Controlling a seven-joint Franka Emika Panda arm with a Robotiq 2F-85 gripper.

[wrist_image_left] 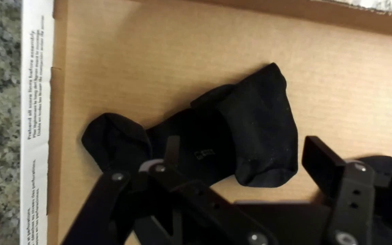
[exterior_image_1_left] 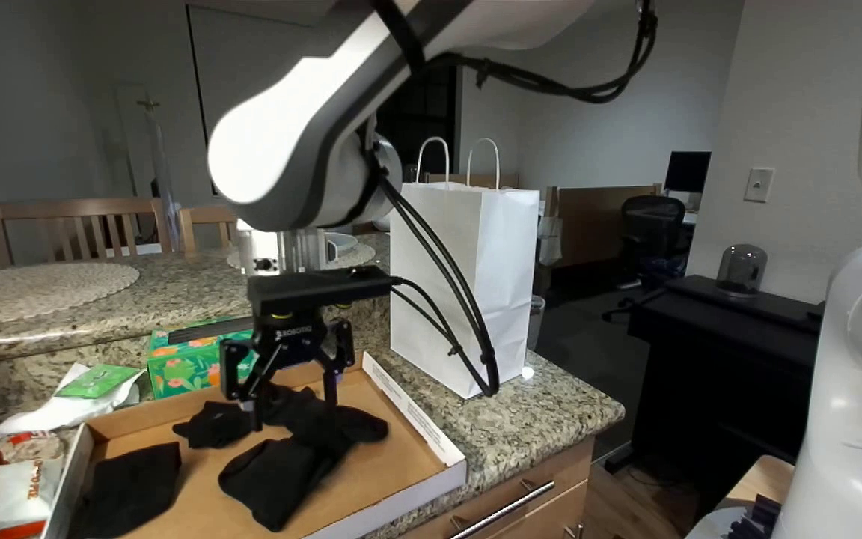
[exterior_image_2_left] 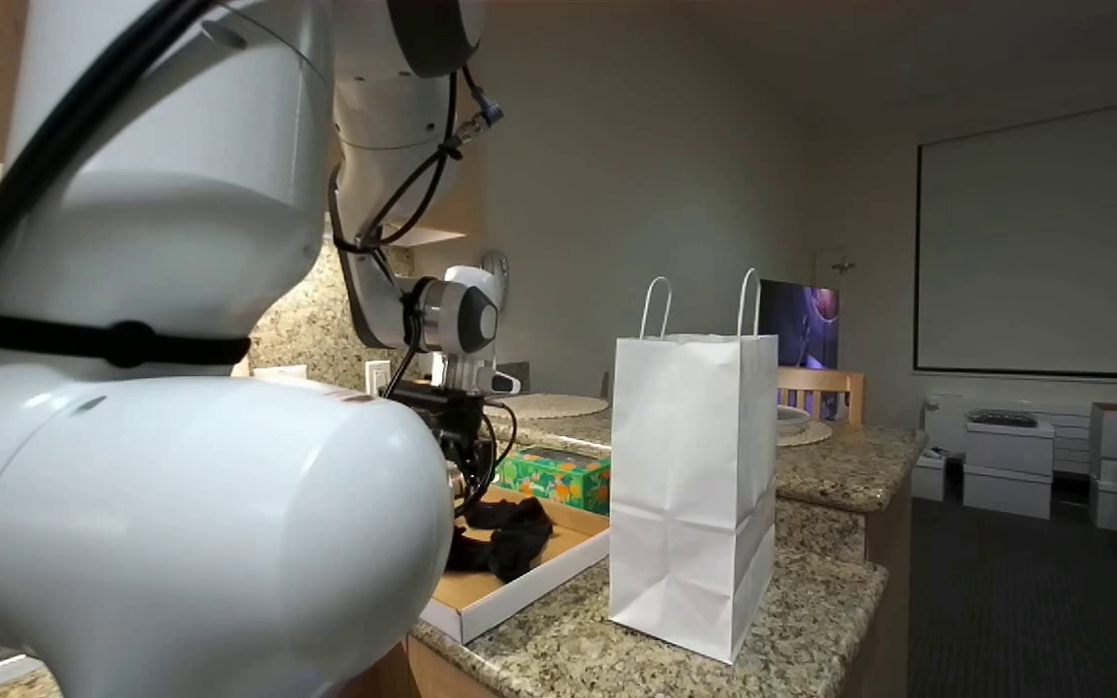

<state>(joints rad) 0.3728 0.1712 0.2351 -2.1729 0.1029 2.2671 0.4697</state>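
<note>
Black sock (exterior_image_1_left: 311, 449) slants lengthwise, folded end near left, rounded end far right; the gripper (exterior_image_1_left: 293, 409) above spreads its fingers.

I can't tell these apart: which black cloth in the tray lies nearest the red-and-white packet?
The squarish black cloth beside the tray wall nearest that packet; the other black cloths lie farther off, nearer the open gripper.

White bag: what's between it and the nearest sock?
Between the sock and the bag lie a stretch of the tray's floor, its side wall, then a strip of granite counter. Both exterior views show this.
</note>
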